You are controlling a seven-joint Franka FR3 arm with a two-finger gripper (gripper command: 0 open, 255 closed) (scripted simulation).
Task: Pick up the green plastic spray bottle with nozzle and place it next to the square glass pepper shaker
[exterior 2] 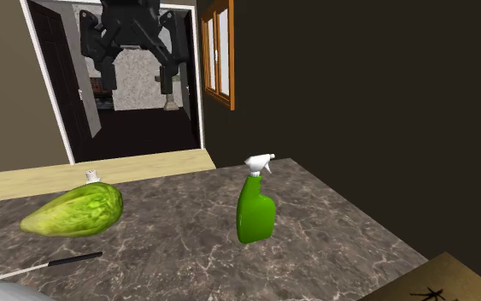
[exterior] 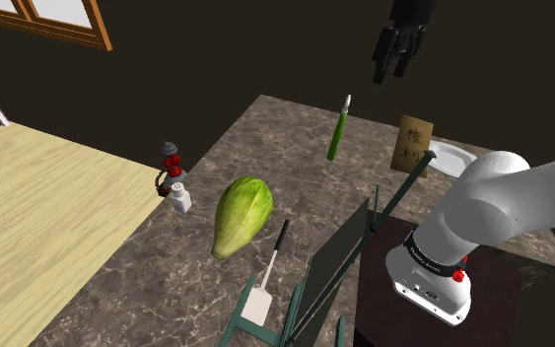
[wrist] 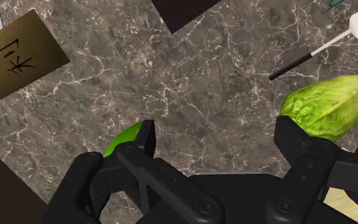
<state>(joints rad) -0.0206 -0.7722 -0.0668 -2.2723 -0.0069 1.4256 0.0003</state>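
Approach stage, before any grasp. The gripper (exterior: 390, 69) hangs high above the counter (exterior: 295, 148), jaws spread wide and holding nothing. The green spray bottle (exterior 2: 255, 209) stands upright near the counter's wall-side edge, its white nozzle on top. In the wrist view a sliver of it shows just beside one finger, so the hand is judged to sit off-centre from it. The next move calls for a sideways shift until the bottle lies between the fingers, then a descent and a close on its body below the nozzle. The white shaker (exterior: 179, 197) stands at the adjoining edge, bordering pale wood, with a small red and grey object (exterior: 172, 158) just beside it and a lettuce (exterior: 241, 215) near. Bare stone surrounds the bottle; room beside the shaker is tighter, with the counter edge close
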